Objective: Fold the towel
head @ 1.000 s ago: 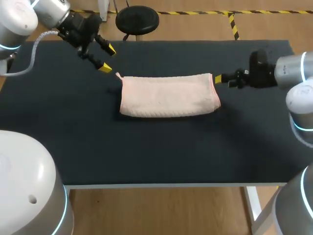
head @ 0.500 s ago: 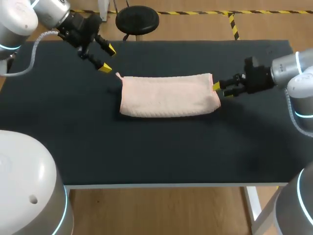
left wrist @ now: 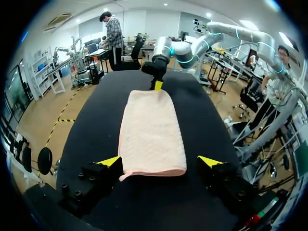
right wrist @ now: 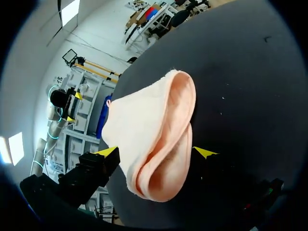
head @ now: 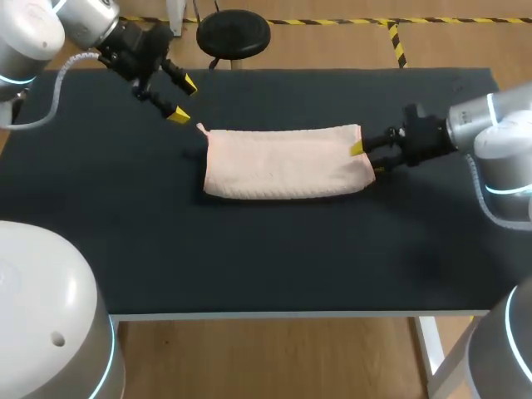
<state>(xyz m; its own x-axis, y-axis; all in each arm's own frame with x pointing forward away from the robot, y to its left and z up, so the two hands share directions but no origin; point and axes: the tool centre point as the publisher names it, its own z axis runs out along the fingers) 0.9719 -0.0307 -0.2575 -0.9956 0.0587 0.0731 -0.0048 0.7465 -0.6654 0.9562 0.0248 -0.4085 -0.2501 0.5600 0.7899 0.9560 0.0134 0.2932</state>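
A peach towel [head: 287, 162], folded into a long band, lies across the middle of the black table. My right gripper [head: 366, 158] is at its right end, open, one yellow tip over the cloth and the other low beside it. In the right wrist view the towel's rounded, layered end [right wrist: 163, 130] sits between the open fingers of that gripper [right wrist: 155, 152]. My left gripper [head: 182, 99] hangs open above the table just beyond the towel's far left corner. From the left wrist the towel [left wrist: 151, 132] stretches ahead of the open left gripper [left wrist: 160, 161], which holds nothing, toward the right gripper [left wrist: 157, 84].
The black tabletop [head: 249, 249] carries nothing but the towel. Its front edge runs along the near side, and bare surface spreads all around the cloth.
My right gripper has moved left from beside the towel onto its right end, so its fingers now straddle the cloth. The left arm and the towel have stayed where they were.
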